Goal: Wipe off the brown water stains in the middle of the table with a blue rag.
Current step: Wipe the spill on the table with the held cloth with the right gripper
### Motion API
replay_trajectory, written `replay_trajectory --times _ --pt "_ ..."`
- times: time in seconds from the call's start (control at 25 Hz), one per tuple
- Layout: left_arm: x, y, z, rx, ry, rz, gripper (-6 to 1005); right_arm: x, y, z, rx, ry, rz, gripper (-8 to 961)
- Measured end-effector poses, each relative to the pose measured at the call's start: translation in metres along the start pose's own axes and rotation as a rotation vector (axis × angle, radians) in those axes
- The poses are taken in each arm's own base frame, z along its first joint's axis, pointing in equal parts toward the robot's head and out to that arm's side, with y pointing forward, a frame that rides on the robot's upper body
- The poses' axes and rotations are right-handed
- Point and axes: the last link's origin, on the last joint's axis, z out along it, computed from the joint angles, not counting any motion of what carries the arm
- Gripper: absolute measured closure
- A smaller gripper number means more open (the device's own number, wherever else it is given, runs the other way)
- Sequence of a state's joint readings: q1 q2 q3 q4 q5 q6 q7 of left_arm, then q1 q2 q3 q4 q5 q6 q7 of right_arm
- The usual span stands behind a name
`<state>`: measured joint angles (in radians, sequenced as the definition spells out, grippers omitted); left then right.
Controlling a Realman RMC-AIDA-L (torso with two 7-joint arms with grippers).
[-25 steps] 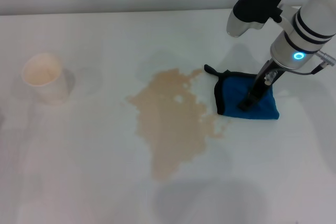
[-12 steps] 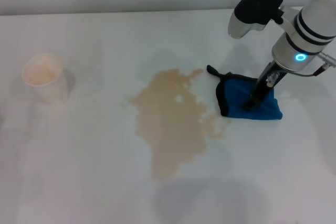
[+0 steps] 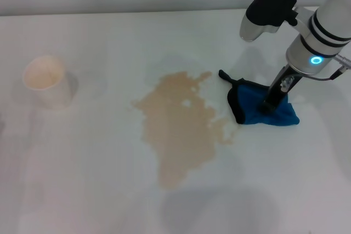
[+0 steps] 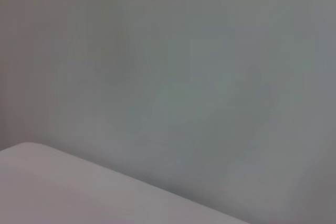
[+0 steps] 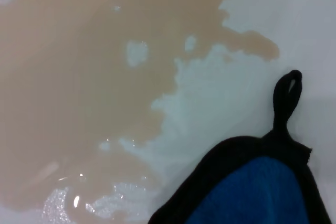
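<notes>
Pressing down into the blue rag (image 3: 262, 110), right fingers (image 3: 267, 104) sit on the cloth; whether they pinch it, cannot tell. Brown stain (image 3: 178, 127) lies beside the rag on the tabletop (image 3: 98, 179), left of the fingers.

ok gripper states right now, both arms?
Left: not in view; its wrist view shows only a blank surface.
Right gripper: down on the blue rag beside the stains; open or shut cannot be told.
</notes>
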<state>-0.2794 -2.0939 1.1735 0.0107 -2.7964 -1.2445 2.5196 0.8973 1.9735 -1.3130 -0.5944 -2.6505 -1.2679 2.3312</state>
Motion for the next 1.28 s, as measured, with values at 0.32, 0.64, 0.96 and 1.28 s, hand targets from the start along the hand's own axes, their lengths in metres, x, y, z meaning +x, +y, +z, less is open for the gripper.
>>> replay_trajectory --times 0.32,0.64,0.96,1.28 --pt "0.000 0.000 0.000 -0.001 0.001 -0.001 107 0.001 0.009 0.003 -0.030 0.010 -0.014 811" --pt "0.002 0.001 0.003 -0.006 0.005 0.002 107 0.002 0.026 0.007 -0.094 0.026 -0.037 824" --pt "0.003 0.000 0.003 -0.003 0.011 0.002 106 0.002 0.049 0.010 -0.192 -0.013 -0.058 840" --pt "0.005 0.000 0.005 -0.010 0.014 0.009 106 -0.001 0.075 0.017 -0.271 -0.020 -0.116 843"
